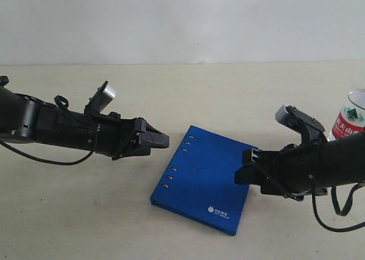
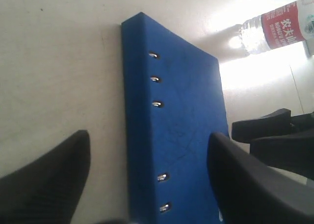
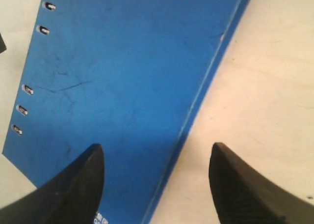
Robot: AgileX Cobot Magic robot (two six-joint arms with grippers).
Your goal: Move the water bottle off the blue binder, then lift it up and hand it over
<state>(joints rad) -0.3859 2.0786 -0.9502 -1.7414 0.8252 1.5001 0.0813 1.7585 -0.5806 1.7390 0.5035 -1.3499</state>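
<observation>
The blue binder (image 1: 199,177) lies flat on the table, its ring holes facing my left arm and nothing resting on it. The water bottle (image 1: 351,117) stands on the table at the far right, off the binder and behind my right arm; the frame edge cuts it and its cap is out of view. My left gripper (image 1: 162,140) hovers open just left of the binder's spine edge. My right gripper (image 1: 242,166) is open over the binder's right edge. The binder (image 2: 181,126) and bottle (image 2: 282,30) show in the left wrist view. The right wrist view has the binder (image 3: 122,76) only.
The beige table (image 1: 85,214) stretches around the binder, with a pale wall (image 1: 182,20) behind it. My right arm's black fingers (image 2: 265,126) appear beyond the binder in the left wrist view.
</observation>
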